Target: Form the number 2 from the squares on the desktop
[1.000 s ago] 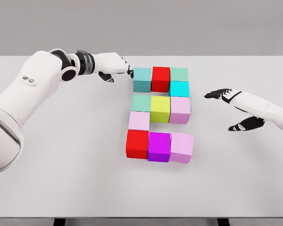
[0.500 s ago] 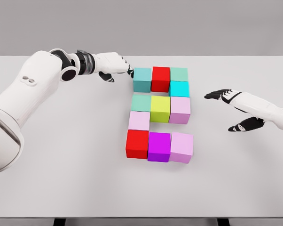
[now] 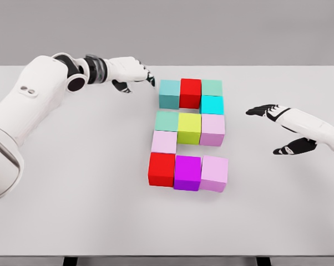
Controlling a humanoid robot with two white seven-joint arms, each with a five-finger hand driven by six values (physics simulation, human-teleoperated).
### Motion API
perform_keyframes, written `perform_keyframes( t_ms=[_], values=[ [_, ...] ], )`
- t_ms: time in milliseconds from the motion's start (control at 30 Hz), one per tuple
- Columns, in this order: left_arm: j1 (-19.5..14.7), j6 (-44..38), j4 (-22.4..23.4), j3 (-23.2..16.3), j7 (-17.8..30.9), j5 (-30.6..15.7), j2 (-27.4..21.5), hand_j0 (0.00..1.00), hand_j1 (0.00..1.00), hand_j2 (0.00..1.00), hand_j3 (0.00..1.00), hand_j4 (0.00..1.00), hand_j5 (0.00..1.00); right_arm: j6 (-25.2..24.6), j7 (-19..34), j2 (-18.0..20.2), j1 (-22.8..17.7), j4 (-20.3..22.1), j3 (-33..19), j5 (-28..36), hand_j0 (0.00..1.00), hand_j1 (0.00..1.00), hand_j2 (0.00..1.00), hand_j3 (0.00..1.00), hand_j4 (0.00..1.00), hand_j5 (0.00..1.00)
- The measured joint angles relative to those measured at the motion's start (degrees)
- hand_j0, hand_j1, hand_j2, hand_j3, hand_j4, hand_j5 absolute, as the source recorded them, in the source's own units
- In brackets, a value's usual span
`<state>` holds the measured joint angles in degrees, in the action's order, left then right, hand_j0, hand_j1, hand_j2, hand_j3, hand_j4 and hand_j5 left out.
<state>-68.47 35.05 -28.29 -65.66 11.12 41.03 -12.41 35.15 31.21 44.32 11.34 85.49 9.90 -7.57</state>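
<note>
Squares (image 3: 189, 134) form a 2 between the curled, empty left hand (image 3: 132, 72) and open right hand (image 3: 278, 124).

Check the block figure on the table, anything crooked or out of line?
Mostly tidy; the blocks read as a 2. One flaw: the light pink block ending the bottom row sits slightly forward of the purple block and looks slightly turned. Both hands are clear of the blocks.

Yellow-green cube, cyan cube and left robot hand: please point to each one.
yellow-green cube (image 3: 189, 126), head view, top face
cyan cube (image 3: 212, 103), head view, top face
left robot hand (image 3: 131, 71), head view, back of hand
</note>
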Motion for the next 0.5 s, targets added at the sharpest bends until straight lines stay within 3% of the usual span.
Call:
perform_keyframes(
  t_ms=[300, 500],
  values=[
    [0.4, 0.0, -0.1, 3.4, -0.1, -0.4, -15.8, 1.0, 1.0, 1.0, 1.0, 1.0, 1.0, 0.0, 0.0, 0.0, -0.4, 0.1, -0.1, 0.0, 1.0, 1.0, 1.0, 1.0, 1.0, 1.0],
    [1.4, 0.0, -0.1, 3.5, -0.1, -0.3, -19.2, 1.0, 1.0, 1.0, 1.0, 1.0, 1.0, 0.0, -0.1, 0.1, -0.9, 0.2, -0.1, 0.0, 1.0, 1.0, 1.0, 1.0, 1.0, 1.0]
  ],
)
